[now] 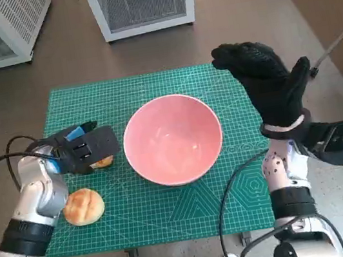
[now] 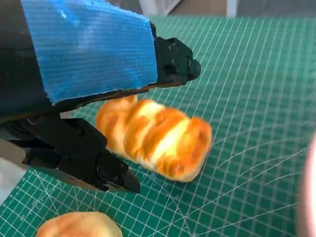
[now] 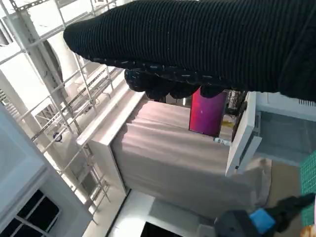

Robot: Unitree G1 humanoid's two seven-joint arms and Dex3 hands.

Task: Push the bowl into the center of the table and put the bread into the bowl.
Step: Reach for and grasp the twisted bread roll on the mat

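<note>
Left hand (image 1: 86, 147): low over the mat (image 1: 172, 213), fingers apart around a glazed, ridged bread (image 2: 155, 138) lying left of the bowl (image 1: 172, 139), grip uncertain. Bowl: pink, mid-mat. Right hand (image 1: 267, 84): raised, fingers spread, holding nothing. Round bun (image 1: 83, 206) nearer.

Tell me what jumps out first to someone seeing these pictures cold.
The big pink bowl sits empty near the middle of the green cutting mat. To its left, the blue-taped left hand reaches over a braided bread roll lying on the mat, fingers on either side of it, while a round bun lies nearer the robot. The gloved right hand is raised above the mat's right side, holding nothing.
</note>
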